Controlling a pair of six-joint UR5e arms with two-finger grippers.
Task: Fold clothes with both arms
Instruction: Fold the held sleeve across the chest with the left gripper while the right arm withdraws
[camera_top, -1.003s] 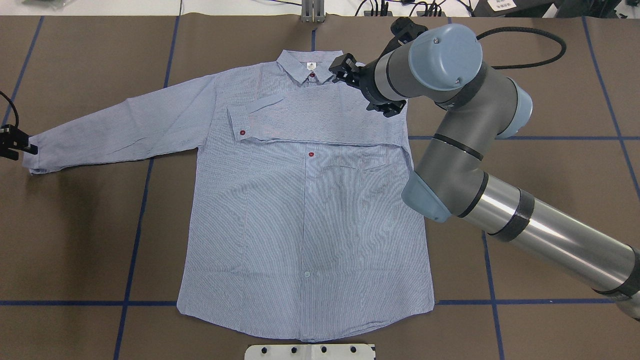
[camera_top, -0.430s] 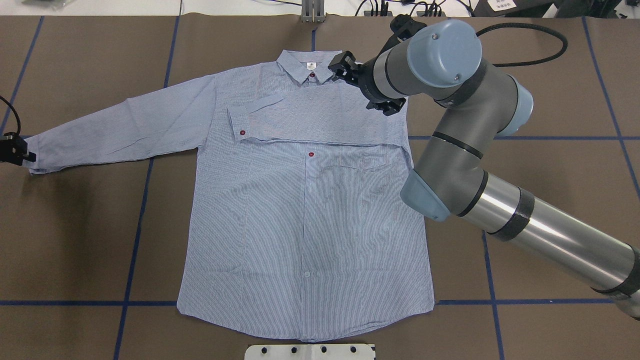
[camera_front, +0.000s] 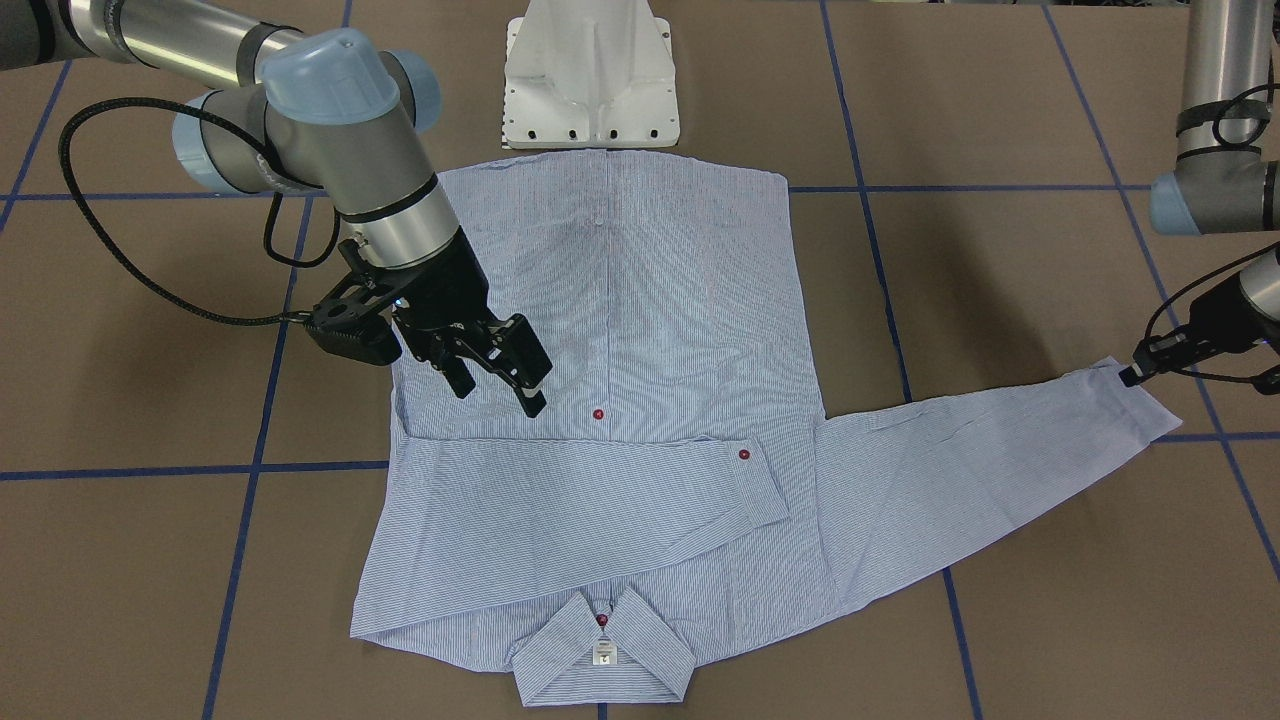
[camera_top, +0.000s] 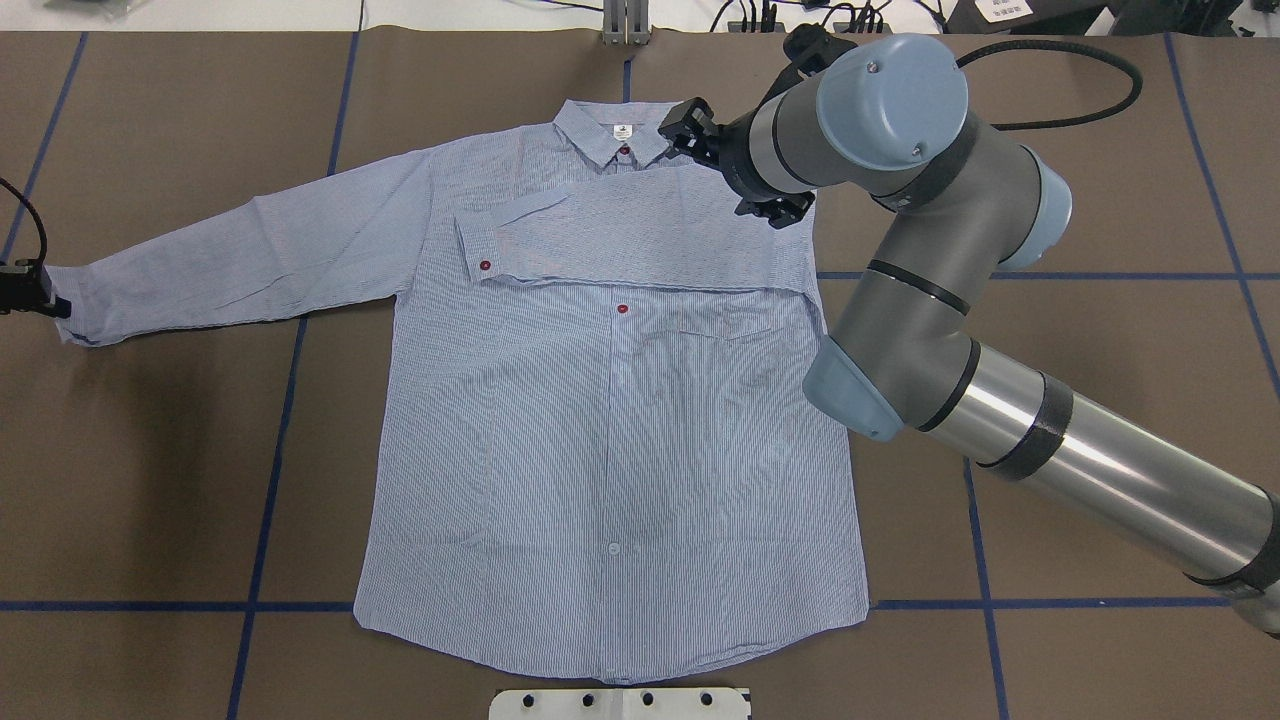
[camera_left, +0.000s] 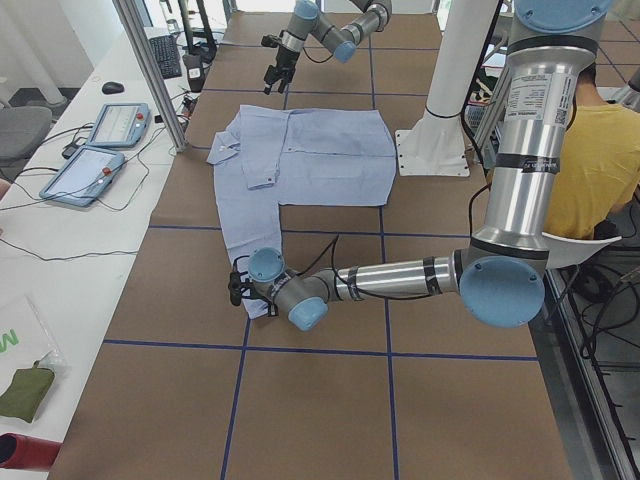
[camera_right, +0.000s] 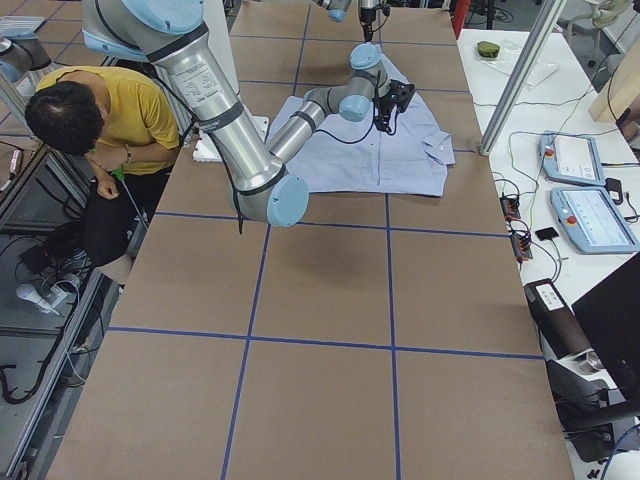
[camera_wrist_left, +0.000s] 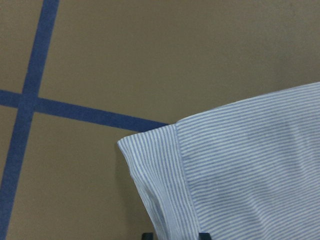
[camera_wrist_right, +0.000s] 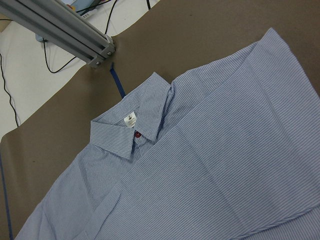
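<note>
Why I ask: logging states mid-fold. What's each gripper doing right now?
Left gripper: at the cuff of the light blue striped button-up shirt; grip cannot be told.
Right gripper: open, empty, over the shirt.

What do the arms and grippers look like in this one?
The right arm and left arm are silver-grey tubes with light blue joint caps and black bands. The right gripper and left gripper are black, two-fingered. A black cable loops to the right wrist.

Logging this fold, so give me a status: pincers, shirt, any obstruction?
Left pincer shut on the left cuff. Right pincer open, above the shirt, empty. Right sleeve folded across chest, left sleeve out. Nothing else lies on shirt.
</note>
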